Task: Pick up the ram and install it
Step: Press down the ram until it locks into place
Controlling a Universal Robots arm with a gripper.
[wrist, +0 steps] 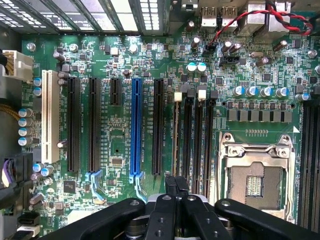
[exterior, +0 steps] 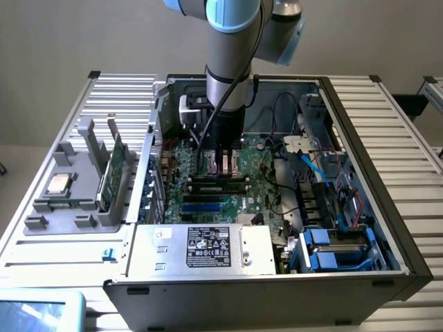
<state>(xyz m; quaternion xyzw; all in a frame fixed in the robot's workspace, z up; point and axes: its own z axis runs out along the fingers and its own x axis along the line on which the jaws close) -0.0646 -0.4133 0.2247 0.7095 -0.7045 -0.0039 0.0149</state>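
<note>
My gripper (exterior: 221,168) is low inside the open computer case, over the motherboard's (wrist: 120,125) black memory slots (wrist: 200,135). The ram (wrist: 176,135), a thin green stick seen edge-on, stands along the slot with the white latch. Its near end runs in between my fingertips (wrist: 171,186), which are closed together on it. In the exterior view the ram (exterior: 219,181) lies level with the slots, right under the fingers. The empty processor socket (wrist: 255,182) sits just beside the slots.
A grey fixture (exterior: 83,207) outside the case, at the exterior view's left, holds a second upright green board (exterior: 114,169) and a square silver processor chip (exterior: 59,183). Cables (exterior: 291,149), drive bays (exterior: 339,245) and the power supply (exterior: 208,249) crowd the case around the motherboard.
</note>
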